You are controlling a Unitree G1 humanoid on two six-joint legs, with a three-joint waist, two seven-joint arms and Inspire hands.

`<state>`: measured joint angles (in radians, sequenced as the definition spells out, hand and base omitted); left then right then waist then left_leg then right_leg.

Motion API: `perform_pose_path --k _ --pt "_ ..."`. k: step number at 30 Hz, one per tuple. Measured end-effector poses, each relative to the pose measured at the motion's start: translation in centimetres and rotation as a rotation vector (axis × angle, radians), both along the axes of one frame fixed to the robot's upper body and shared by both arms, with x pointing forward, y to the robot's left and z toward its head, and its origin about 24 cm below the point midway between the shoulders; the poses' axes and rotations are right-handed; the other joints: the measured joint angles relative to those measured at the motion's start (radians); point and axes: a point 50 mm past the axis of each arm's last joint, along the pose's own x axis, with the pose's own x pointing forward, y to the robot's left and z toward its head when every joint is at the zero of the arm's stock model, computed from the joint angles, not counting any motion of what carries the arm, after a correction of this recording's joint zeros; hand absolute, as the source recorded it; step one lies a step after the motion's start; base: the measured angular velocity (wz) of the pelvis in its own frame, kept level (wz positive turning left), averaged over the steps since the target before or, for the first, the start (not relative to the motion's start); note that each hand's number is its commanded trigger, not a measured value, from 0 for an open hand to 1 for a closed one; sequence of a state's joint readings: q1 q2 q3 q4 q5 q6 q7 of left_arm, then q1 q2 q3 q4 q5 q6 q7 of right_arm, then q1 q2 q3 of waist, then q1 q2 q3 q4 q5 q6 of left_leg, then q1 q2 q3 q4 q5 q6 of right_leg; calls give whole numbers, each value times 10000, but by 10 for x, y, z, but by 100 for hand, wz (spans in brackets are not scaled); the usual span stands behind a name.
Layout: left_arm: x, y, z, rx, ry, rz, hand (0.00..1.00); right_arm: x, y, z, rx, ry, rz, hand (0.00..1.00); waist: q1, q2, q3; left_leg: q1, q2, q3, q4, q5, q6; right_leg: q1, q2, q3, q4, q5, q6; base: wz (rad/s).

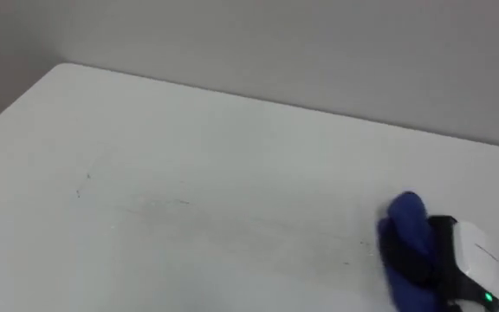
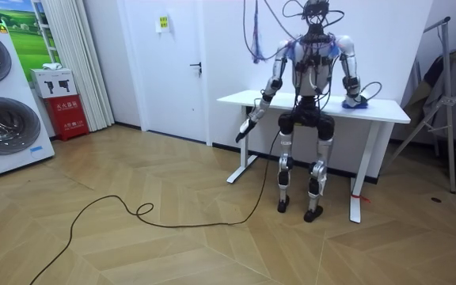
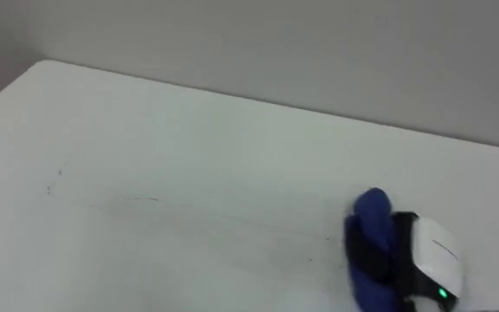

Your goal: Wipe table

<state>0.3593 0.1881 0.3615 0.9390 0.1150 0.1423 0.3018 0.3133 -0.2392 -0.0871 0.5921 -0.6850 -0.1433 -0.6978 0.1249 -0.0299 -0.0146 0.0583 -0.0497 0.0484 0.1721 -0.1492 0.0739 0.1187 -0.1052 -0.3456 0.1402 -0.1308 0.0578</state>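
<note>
Mid-wipe, the right robot hand [image 1: 470,260] bears on a blue cloth [image 1: 405,227] on the surface [image 1: 232,147], clamped in its jaws, and the next sweep should probably reach the faint marks [image 1: 167,204] left of the cloth.

A homelike indoor room: stacked washing machines [image 2: 6,127], white door [image 2: 176,67], herringbone wood floor [image 2: 133,245], white table [image 2: 386,112].

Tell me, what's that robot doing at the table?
The robot stands at the white table, wiping it. Its right hand is down on the tabletop with a blue cloth, near the table's right end. Faint marks show on the surface further left. Its left hand hangs idle by its side, off the table.
</note>
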Motion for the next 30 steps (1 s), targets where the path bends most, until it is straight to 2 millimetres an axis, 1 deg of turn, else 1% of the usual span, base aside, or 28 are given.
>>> perform_pose_path --k 1,2,4,6,7,8,9,10,11,12,13,14,15,16,17,18,19,20,21,22,23,24,25,26,27,28,29,30 --pt "3 1 1 46 -96 -32 0 -2 -3 -1 51 35 -207 100 -67 3 -2 48 -4 24 4 -9 9 39 1 43 3 4 5 -11" --pt "11 2 3 136 -427 -188 0 -5 -7 -1 135 77 -475 100 -147 -3 -11 48 -15 31 90 -48 36 68 -14 67 30 4 4 -7" --pt "26 0 3 151 -892 -651 0 -3 -8 -2 348 161 -544 100 -150 18 -18 49 -22 70 159 -74 61 63 -19 154 78 -1 -3 -6" --pt "39 -9 -1 -141 -1193 -978 0 10 -5 0 403 226 -441 100 -73 26 -23 78 -2 183 170 -74 62 22 -3 280 122 38 -27 -14" --pt "40 -12 -2 -205 -1181 -1089 0 14 -2 0 464 264 -391 100 -31 27 -22 79 13 231 171 -74 61 -2 2 293 125 62 -27 -32" --pt "42 -18 -5 -359 -1107 -1229 0 26 6 1 576 317 -311 100 68 37 -16 47 67 359 175 -75 47 -103 41 417 136 91 -82 -41" --pt "46 -25 -8 -571 -1056 -1376 0 40 13 4 660 389 -231 100 274 45 -14 -56 121 498 190 -62 27 -288 46 450 191 121 -127 -44" --pt "49 -28 -9 -657 -1096 -1423 0 48 18 6 718 428 -71 100 410 42 -12 -121 157 584 195 -50 9 -400 46 460 255 133 -148 -50" --pt "53 -34 -11 -834 -1066 -1566 0 69 36 12 697 604 722 100 759 39 1 -213 203 685 183 -23 -34 -618 61 487 325 169 -197 -53" --pt "54 -38 -13 -961 -960 -1657 0 94 62 20 473 727 2150 100 1048 35 4 -301 219 584 179 0 -68 -691 95 449 328 209 -248 -46" --pt "54 -39 -14 -1008 -923 -1698 0 107 78 26 349 711 3014 100 1157 26 39 -318 233 533 176 15 -92 -699 108 395 326 215 -259 -9" --pt "55 -42 -15 -1085 -842 -1842 0 129 106 37 251 529 4378 100 1289 15 106 -357 227 387 173 44 -140 -719 144 306 311 190 -303 39" --pt "55 -44 -15 -1156 -757 -2006 0 147 132 49 389 306 5363 100 1399 -19 125 -469 218 137 174 76 -189 -802 162 196 323 126 -303 53" --pt "56 -45 -16 -1184 -716 -2091 0 155 140 55 367 159 5739 100 1546 -27 145 -528 212 17 177 94 -215 -839 158 90 321 116 -299 66" --pt "54 -45 -16 -1232 -645 -2107 0 167 150 67 24 -95 6345 100 1844 -55 204 -637 183 -235 174 124 -252 -843 139 -143 304 110 -346 68" --pt "45 -42 -15 -1202 -501 -1893 0 172 152 72 -217 -180 6596 100 2043 -115 200 -663 150 -381 131 197 -208 -810 135 -228 299 74 -387 70" --pt "39 -41 -15 -1170 -418 -1740 0 171 152 70 -213 -91 6596 100 2087 -129 200 -642 134 -479 105 215 -214 -753 129 -281 289 48 -371 62" --pt "24 -39 -15 -1178 -27 -1449 0 173 149 68 -298 57 6563 100 2115 -128 255 -622 93 -654 100 214 -211 -616 108 -459 277 9 -350 47" --pt "16 -41 -15 -1293 145 -1166 0 172 138 63 -433 332 6354 100 2128 -123 378 -674 67 -826 99 230 -215 -601 92 -630 270 -4 -335 39" --pt "13 -42 -16 -1360 185 -1014 0 170 131 57 -474 600 6188 100 2128 -108 439 -719 48 -851 111 244 -213 -609 78 -695 262 -4 -335 29" --pt "5 -42 -16 -1463 383 -857 0 162 118 50 137 456 5674 100 2098 -51 442 -780 21 -911 112 271 -207 -634 56 -719 245 -3 -335 13" --pt "-2 -38 -15 -1436 457 -534 0 152 110 42 278 413 5344 100 2001 -5 406 -696 8 -943 103 268 -204 -547 36 -734 250 -11 -323 11" --pt "-7 -36 -14 -1370 528 -418 0 145 105 37 388 367 5135 100 1910 0 396 -622 -10 -939 96 261 -199 -447 23 -728 235 -34 -297 9" --pt "-11 -30 -12 -1217 514 -147 0 132 95 30 526 311 4728 100 1739 1 374 -509 -40 -967 100 239 -190 -311 -7 -719 155 -114 -261 14" --pt "-17 -23 -10 -1026 599 -5 0 115 82 21 686 315 4216 100 1591 3 310 -411 -61 -1007 90 206 -216 -183 -50 -742 103 -183 -159 12" --pt "-16 -20 -8 -938 547 65 0 107 74 17 772 328 3890 100 1501 -12 297 -348 -77 -1021 86 195 -203 -114 -64 -754 111 -214 -111 8" --pt "-18 -16 -6 -805 529 188 0 88 58 10 834 322 3157 100 1288 -66 226 -286 -104 -1025 94 168 -180 -29 -101 -809 130 -226 -90 10" --pt "-20 -13 -5 -707 526 259 0 69 41 5 892 352 2378 100 981 -109 95 -279 -155 -1069 108 170 -169 19 -159 -881 150 -228 -48 9"
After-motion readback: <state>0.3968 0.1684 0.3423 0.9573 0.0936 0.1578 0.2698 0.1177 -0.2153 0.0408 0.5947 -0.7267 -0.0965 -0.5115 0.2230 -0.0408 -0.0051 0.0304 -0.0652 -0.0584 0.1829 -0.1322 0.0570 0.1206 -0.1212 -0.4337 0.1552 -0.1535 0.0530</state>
